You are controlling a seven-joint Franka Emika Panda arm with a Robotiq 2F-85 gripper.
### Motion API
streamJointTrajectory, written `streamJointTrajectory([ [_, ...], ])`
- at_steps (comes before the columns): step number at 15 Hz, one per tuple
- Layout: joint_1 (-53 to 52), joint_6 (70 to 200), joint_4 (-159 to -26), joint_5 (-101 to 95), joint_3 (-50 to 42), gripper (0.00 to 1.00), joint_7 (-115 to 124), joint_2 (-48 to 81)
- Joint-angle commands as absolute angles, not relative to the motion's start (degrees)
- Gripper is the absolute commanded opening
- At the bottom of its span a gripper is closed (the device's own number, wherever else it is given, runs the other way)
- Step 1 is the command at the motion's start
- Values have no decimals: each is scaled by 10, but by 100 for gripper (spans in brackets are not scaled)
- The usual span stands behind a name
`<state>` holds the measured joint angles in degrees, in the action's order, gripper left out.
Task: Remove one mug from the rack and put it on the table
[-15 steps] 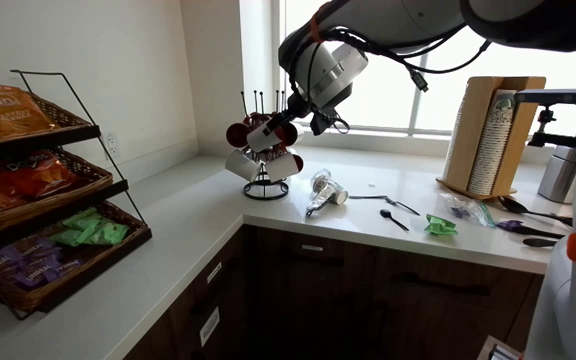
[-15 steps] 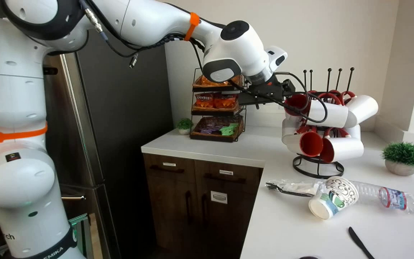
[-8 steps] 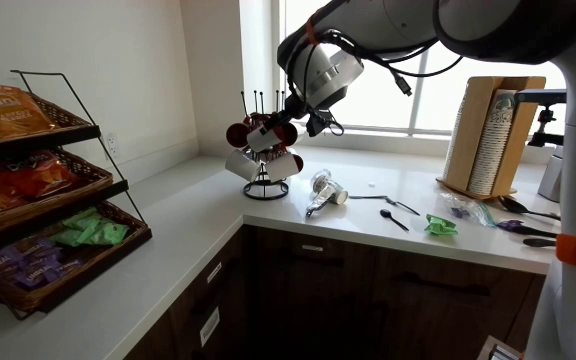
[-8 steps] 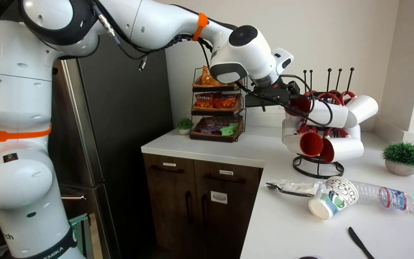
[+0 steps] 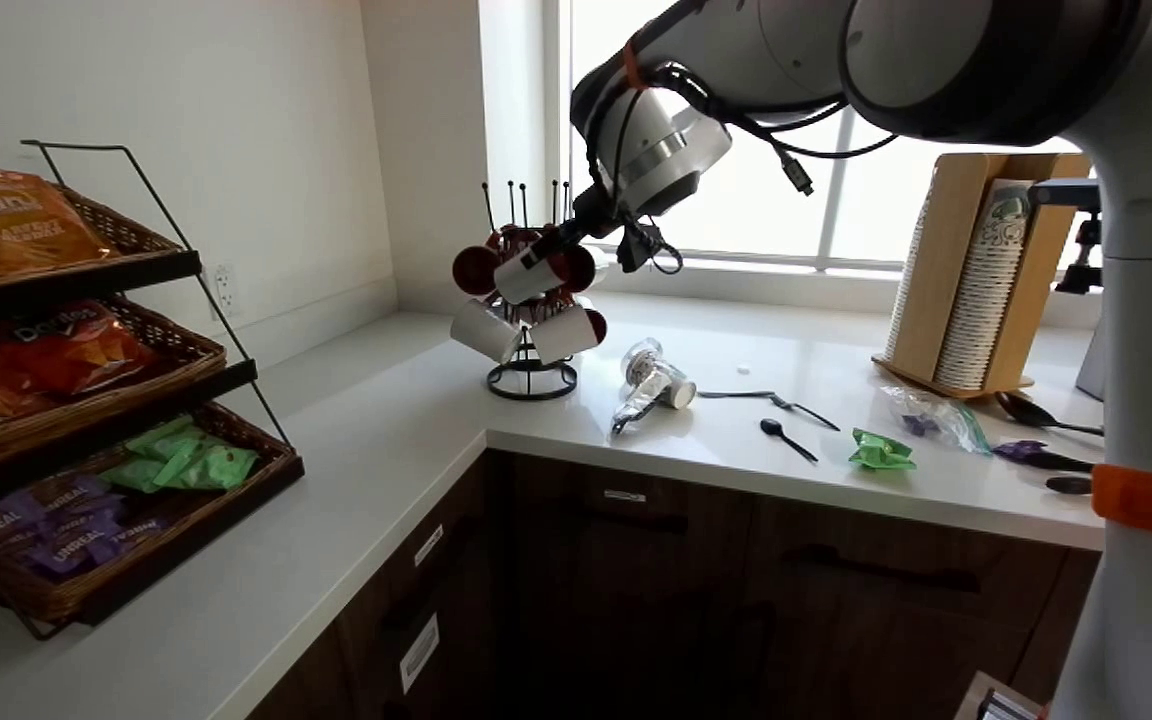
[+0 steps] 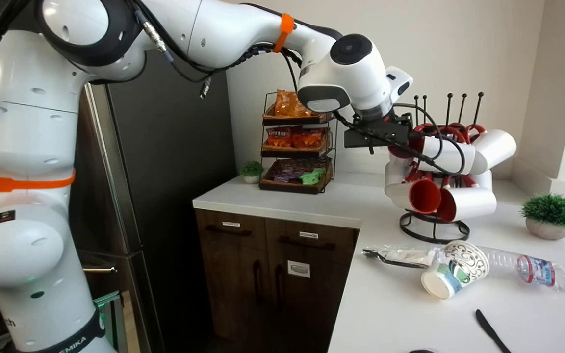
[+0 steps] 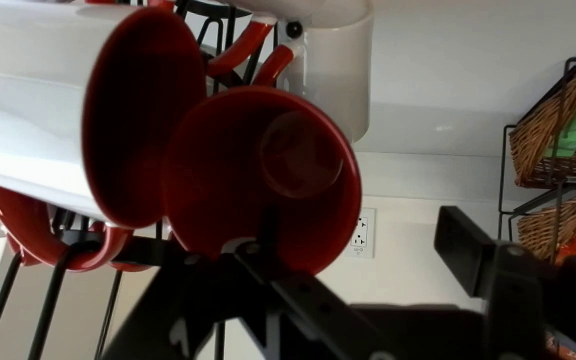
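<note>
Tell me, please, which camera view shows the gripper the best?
The wrist view: it shows the gripper close up, its two fingers apart, one overlapping a red-lined mug. Both exterior views show it from farther away, as a dark shape at the rack; its opening is hard to judge there.

We've got the round-based black metal mug tree (image 6: 432,240) upright on the L-shaped pale grey-white countertop (image 5: 356,430), near its inner corner, loaded with tilted, red-handled, red-lined white mugs (image 6: 476,202)!

Your exterior views both overlook the table (image 5: 366,400) and the rack (image 6: 433,240); your wrist view (inverted) peers into a mug (image 7: 268,165) close-up.
</note>
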<state>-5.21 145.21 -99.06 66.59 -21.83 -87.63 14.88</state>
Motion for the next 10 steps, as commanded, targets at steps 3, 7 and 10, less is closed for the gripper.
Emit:
streamJointTrajectory([
  [3,53,1424,-967,675,-116,58,-906,164],
  [7,89,1419,-960,674,-79,51,-911,171],
  [10,102,1419,-959,672,-65,33,-912,172],
])
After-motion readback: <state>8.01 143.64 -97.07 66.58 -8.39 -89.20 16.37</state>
